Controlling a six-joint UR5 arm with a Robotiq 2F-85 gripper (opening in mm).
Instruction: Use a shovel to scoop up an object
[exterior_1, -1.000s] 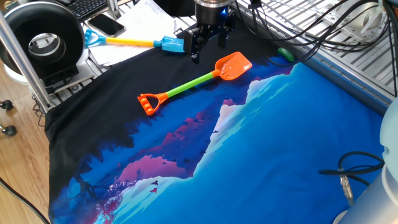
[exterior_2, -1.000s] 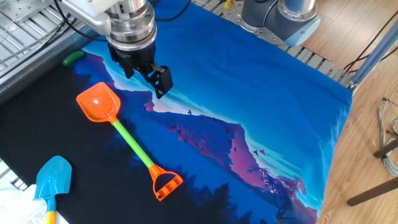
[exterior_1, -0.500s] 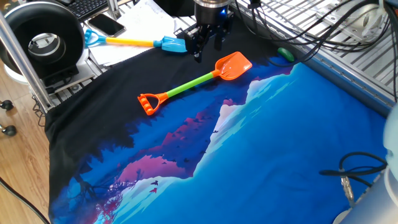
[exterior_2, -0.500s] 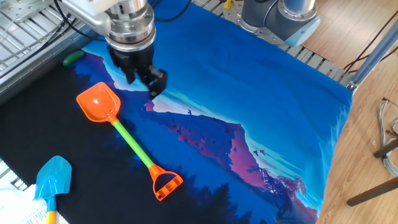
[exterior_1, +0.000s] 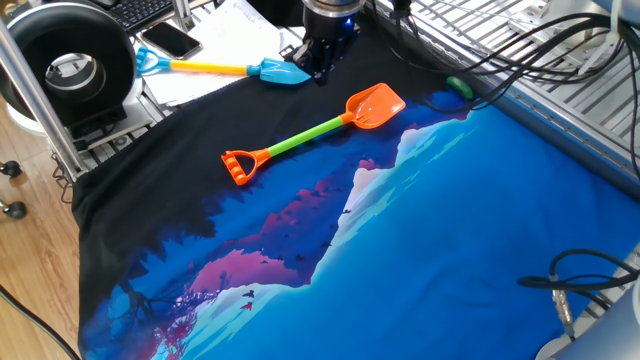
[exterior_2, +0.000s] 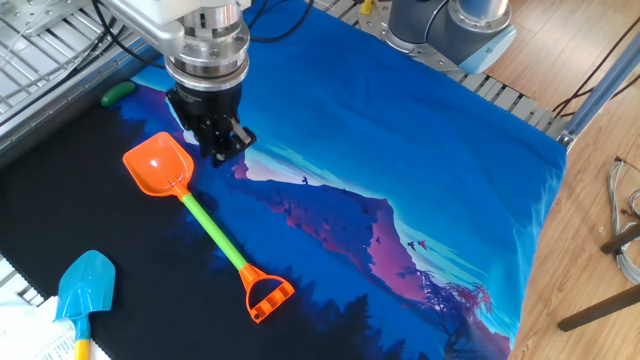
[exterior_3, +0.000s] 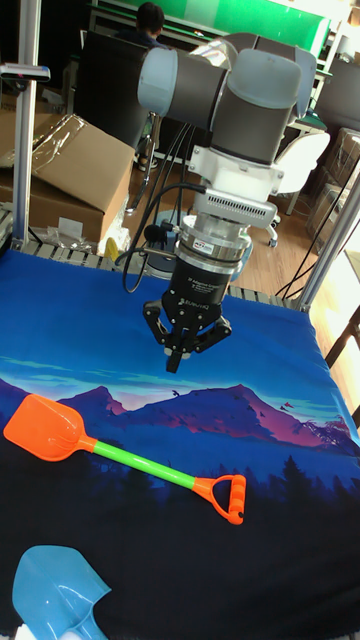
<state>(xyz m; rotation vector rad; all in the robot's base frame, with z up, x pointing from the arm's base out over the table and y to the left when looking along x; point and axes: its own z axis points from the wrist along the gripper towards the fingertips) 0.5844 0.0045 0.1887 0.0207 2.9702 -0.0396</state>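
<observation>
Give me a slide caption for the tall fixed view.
Closed hand hovers empty above the cloth, behind the orange shovel.

arm (exterior_3: 235, 95): grey joints, silver wrist | hand (exterior_3: 177, 358): black, white lettering | black cables

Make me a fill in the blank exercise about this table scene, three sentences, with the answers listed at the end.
1. The shovel has a scoop blade coloured ____.
2. The gripper is holding ____.
3. The object lies on the cloth beyond the shovel's ____ end, not touching it.

Missing words: orange; nothing; blade
</observation>
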